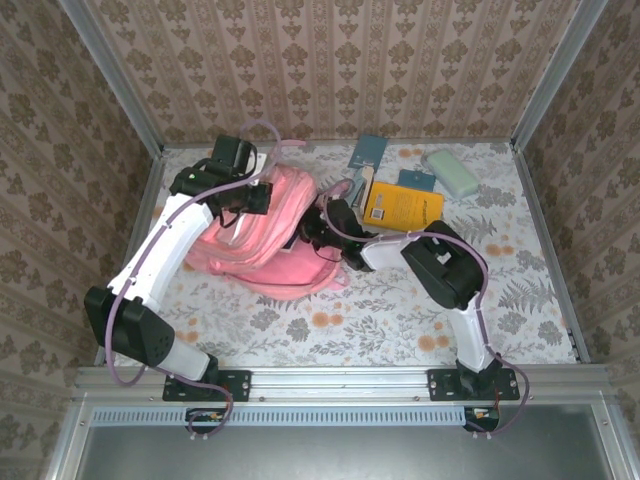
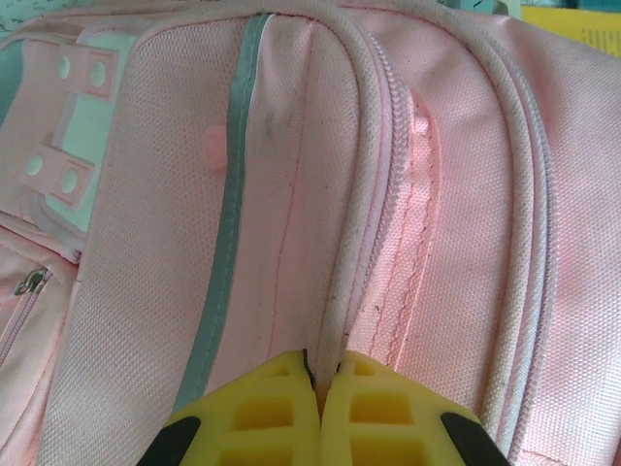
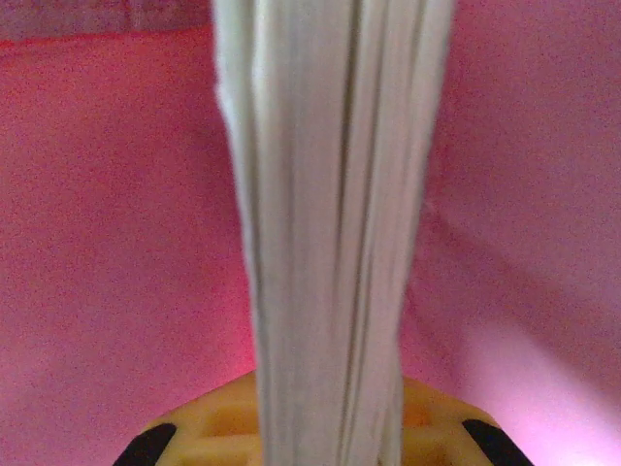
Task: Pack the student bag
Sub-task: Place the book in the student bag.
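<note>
The student bag (image 1: pixel 262 245) lies left-centre on the table (image 1: pixel 400 320), left pincer (image 2: pixel 318 388) clenched on its zip rim, right pincer (image 3: pixel 330 432) grasping a book (image 3: pixel 330 194) inside: mid-insertion, I judge, needing a deeper push, then release.

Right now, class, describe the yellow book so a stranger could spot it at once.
Find the pink backpack on the flowered table. Just right of it lies a book. Its bright yellow cover sets it apart from the blue book and pale green case nearby.
</note>
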Action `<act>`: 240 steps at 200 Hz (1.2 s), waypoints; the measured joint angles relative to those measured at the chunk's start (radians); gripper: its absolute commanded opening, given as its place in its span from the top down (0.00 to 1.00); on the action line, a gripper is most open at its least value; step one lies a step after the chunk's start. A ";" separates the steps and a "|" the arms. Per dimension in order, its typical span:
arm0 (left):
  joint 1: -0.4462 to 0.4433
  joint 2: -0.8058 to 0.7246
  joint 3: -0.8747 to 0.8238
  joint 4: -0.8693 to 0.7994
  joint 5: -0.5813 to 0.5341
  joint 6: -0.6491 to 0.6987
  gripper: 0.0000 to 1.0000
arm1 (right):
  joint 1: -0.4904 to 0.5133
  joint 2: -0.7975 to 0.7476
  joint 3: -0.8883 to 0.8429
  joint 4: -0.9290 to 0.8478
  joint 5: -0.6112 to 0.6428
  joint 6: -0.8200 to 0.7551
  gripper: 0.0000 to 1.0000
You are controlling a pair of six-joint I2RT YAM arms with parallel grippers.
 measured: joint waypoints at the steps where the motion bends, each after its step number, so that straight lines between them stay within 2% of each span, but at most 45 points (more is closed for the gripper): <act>1: 0.000 0.000 0.000 0.000 0.000 0.000 1.00 | 0.001 0.004 0.005 0.003 0.003 0.003 1.00; 35: 0.002 0.000 0.000 -0.002 0.023 -0.010 1.00 | 0.013 0.084 0.119 0.008 0.056 0.037 1.00; 79: 0.002 0.000 0.000 0.004 0.039 -0.021 1.00 | 0.022 0.174 0.303 -0.110 0.097 0.043 0.99; 87: 0.003 0.000 0.000 0.004 0.039 -0.023 1.00 | 0.025 0.194 0.344 -0.148 0.103 0.043 0.94; 99: 0.003 0.000 0.000 0.004 0.038 -0.024 1.00 | 0.027 0.223 0.401 -0.193 0.105 0.040 0.69; 118: 0.006 0.000 0.000 0.008 0.037 -0.026 1.00 | 0.029 0.250 0.472 -0.264 0.103 0.035 0.48; 152: 0.013 0.000 -0.003 0.019 0.041 -0.027 1.00 | 0.031 0.245 0.477 -0.323 0.097 0.005 0.39; 181: 0.017 0.000 -0.017 0.027 0.054 -0.027 1.00 | 0.030 0.192 0.399 -0.366 0.086 -0.012 0.38; 217: 0.026 -0.004 -0.037 0.049 0.071 -0.027 1.00 | 0.027 0.094 0.325 -0.425 0.068 -0.063 0.71; 240: 0.029 -0.011 -0.050 0.063 0.079 -0.032 1.00 | 0.024 0.080 0.325 -0.429 0.052 -0.077 0.78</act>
